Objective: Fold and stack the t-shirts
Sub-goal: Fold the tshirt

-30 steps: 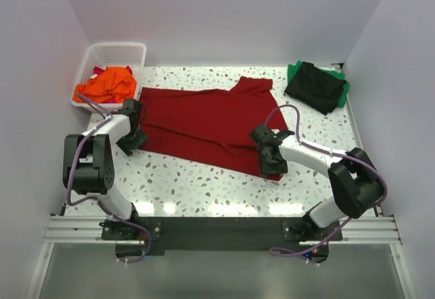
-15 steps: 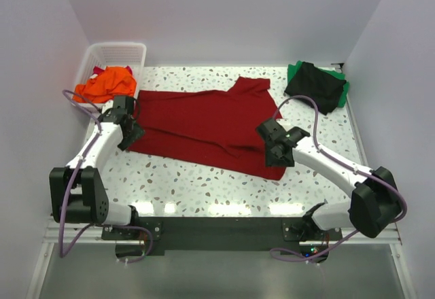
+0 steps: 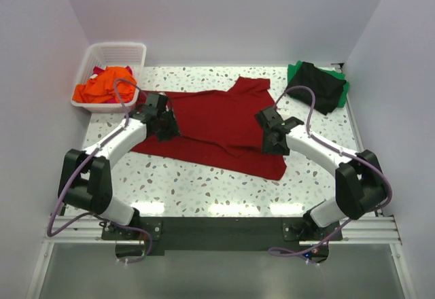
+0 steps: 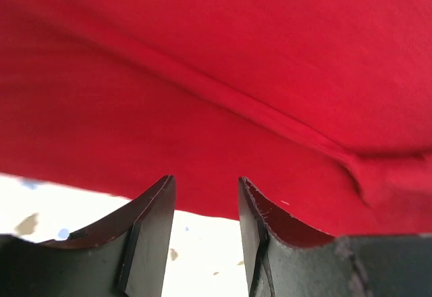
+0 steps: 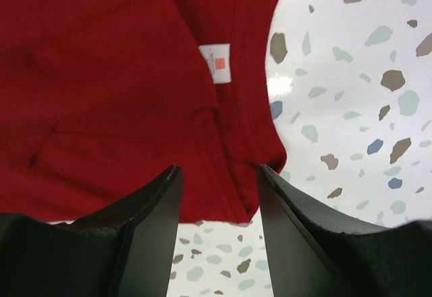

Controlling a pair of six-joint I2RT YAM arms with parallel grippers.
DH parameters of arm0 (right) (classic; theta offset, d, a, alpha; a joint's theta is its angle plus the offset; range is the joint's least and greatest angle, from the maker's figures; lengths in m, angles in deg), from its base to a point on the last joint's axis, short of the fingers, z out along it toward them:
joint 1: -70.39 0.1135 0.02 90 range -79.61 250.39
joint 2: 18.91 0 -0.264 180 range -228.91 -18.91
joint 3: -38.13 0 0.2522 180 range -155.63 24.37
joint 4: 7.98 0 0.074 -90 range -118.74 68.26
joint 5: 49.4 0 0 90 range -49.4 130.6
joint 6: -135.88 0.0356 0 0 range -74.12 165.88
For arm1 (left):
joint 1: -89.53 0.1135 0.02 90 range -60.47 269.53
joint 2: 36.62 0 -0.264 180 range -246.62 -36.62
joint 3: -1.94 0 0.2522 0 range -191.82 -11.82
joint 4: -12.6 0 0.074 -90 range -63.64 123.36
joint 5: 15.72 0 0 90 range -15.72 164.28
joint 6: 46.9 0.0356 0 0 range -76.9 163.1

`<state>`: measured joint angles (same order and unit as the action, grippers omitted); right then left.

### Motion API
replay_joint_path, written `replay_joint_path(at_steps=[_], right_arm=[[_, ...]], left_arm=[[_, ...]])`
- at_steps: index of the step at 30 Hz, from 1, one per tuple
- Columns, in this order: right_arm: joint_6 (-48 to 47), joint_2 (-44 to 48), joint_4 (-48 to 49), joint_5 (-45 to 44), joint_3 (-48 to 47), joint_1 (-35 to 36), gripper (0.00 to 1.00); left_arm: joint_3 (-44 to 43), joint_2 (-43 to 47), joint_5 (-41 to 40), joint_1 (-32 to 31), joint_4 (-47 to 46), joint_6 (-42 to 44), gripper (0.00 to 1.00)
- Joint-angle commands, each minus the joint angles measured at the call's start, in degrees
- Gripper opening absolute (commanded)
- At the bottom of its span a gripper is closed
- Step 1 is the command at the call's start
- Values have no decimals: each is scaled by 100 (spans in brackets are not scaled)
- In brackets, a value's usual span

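A dark red t-shirt (image 3: pixel 217 119) lies spread flat across the middle of the speckled table (image 3: pixel 204 183). My left gripper (image 3: pixel 166 125) hovers over its left part. In the left wrist view that gripper (image 4: pixel 204 185) is open, with nothing between its fingers and the red cloth (image 4: pixel 216 74) just ahead. My right gripper (image 3: pixel 273 138) is at the shirt's right side. In the right wrist view it (image 5: pixel 219 175) is open over the cloth's edge (image 5: pixel 115 94), near a white neck label (image 5: pixel 216 63). Neither gripper holds the cloth.
A white slatted basket (image 3: pixel 129 49) stands at the back left, with an orange shirt (image 3: pixel 103 87) spilling over its rim. A folded black shirt (image 3: pixel 314 85) lies on a green one (image 3: pixel 344 90) at the back right. White walls enclose the table.
My left gripper has moved right, from the shirt's left edge to above the cloth. My right gripper has shifted away from the near right corner, farther back along the shirt.
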<state>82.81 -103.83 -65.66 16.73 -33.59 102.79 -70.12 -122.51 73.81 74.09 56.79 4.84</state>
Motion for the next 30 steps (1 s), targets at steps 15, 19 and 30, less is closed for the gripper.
replay_joint_path(at_steps=[15, 19, 30], right_arm=[[-36, -797, 692, 718, -761, -1236, 51], [-19, -780, 727, 753, -682, -1245, 51], [-54, -806, 780, 815, -691, -1271, 51]], left_arm=[[-673, -1211, 1541, -1637, -1409, -261, 45], [-928, -1378, 1576, -1839, -1435, -234, 45], [-1298, -2125, 1603, -2191, -1505, -296, 45]])
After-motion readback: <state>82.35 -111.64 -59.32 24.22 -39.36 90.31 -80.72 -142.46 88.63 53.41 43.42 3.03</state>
